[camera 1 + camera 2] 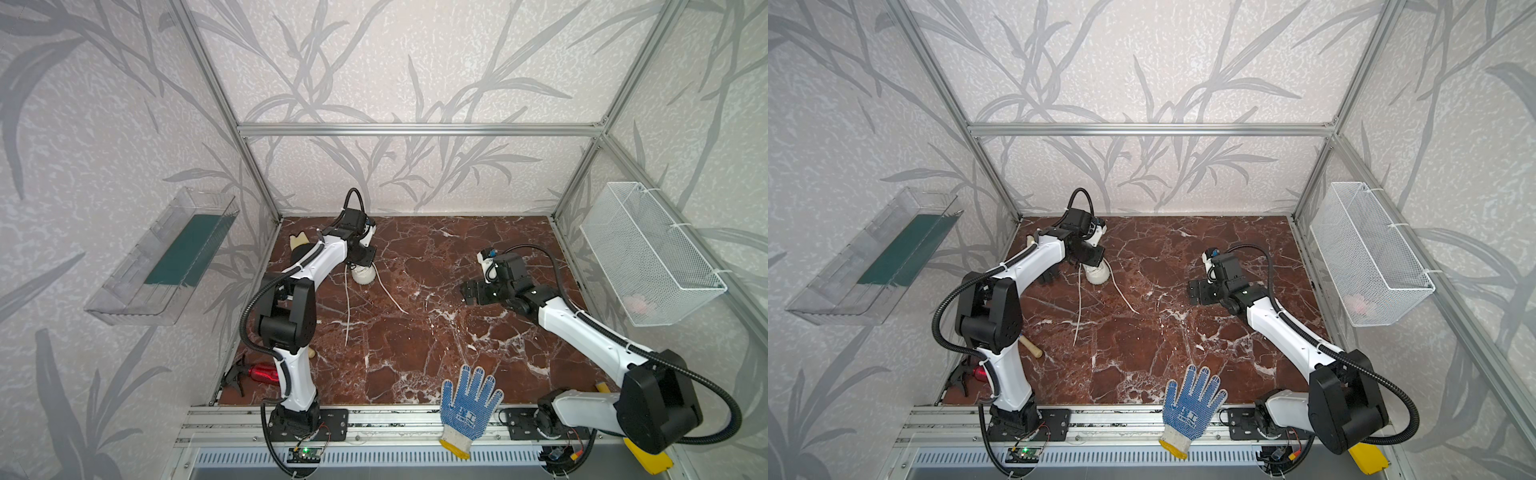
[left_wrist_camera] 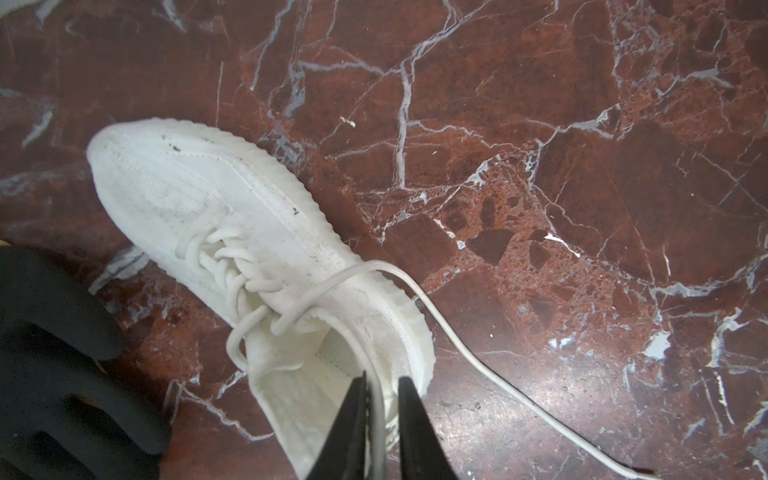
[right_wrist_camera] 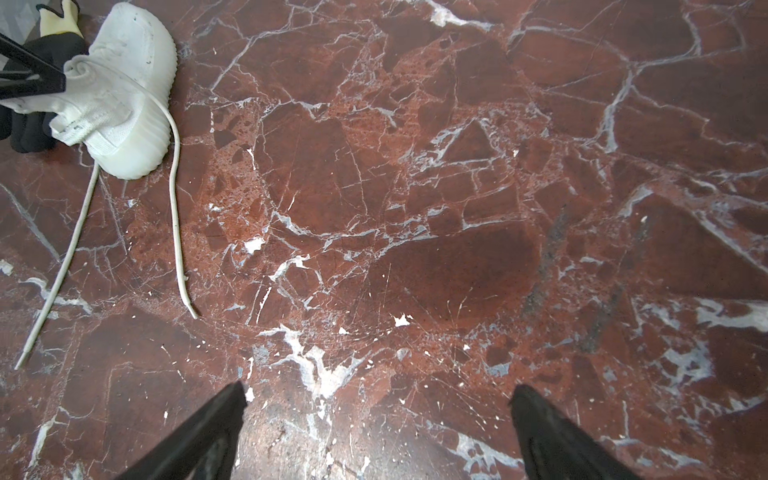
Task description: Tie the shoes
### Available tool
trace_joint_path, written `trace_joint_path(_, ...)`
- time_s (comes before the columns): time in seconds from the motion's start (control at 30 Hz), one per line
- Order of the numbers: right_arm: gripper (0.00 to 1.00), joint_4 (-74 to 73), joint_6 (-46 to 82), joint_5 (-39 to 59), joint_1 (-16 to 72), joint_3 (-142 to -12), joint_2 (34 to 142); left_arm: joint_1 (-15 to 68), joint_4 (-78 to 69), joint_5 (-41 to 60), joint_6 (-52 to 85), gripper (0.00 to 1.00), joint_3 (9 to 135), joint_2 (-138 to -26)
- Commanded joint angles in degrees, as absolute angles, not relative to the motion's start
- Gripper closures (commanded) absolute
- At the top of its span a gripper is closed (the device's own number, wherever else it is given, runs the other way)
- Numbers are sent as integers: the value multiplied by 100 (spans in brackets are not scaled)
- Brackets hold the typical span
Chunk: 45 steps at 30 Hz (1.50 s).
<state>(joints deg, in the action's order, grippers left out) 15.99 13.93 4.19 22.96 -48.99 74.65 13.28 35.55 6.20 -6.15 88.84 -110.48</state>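
Grey leaf-patterned walls (image 1: 415, 62) and aluminium framing (image 1: 415, 129) enclose a red-brown marble floor (image 1: 436, 353).

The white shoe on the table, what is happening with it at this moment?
The left gripper pinches the rim of the opening of the sneaker, which stands on the marble table. Both laces lie loose and untied on it. The right gripper is wide open over bare table, apart from the shoe. No knot is started yet.

Left arm (image 1: 328, 253) hides most of the sneaker (image 1: 365, 276) in both top views.
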Motion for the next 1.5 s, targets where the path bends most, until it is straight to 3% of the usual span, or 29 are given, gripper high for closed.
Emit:
trace_joint_path(0.0, 1, 1758, 1564, 527, 2310, -4966, 7392, 1351, 4009, 521, -714, 89, 9058, -11166)
trace_joint_path(0.13, 1, 1762, 1635, 536, 2315, -4972, 7413, 1393, 3989, 534, -739, 100, 8941, -11084)
trace_joint_path(0.83, 1, 1634, 1789, 405, 2320, -4846, 7479, 2433, 5051, 1108, -1613, 100, 8744, -10277)
trace_joint_path(1.2, 1, 1554, 1874, 559, 2320, -4910, 7731, 2885, 4827, 1214, -1287, 100, 7325, -9019)
trace_joint_path(1.47, 1, 1667, 1840, 624, 2320, -5010, 7855, 2844, 3774, 1297, -456, 67, 6449, -8233)
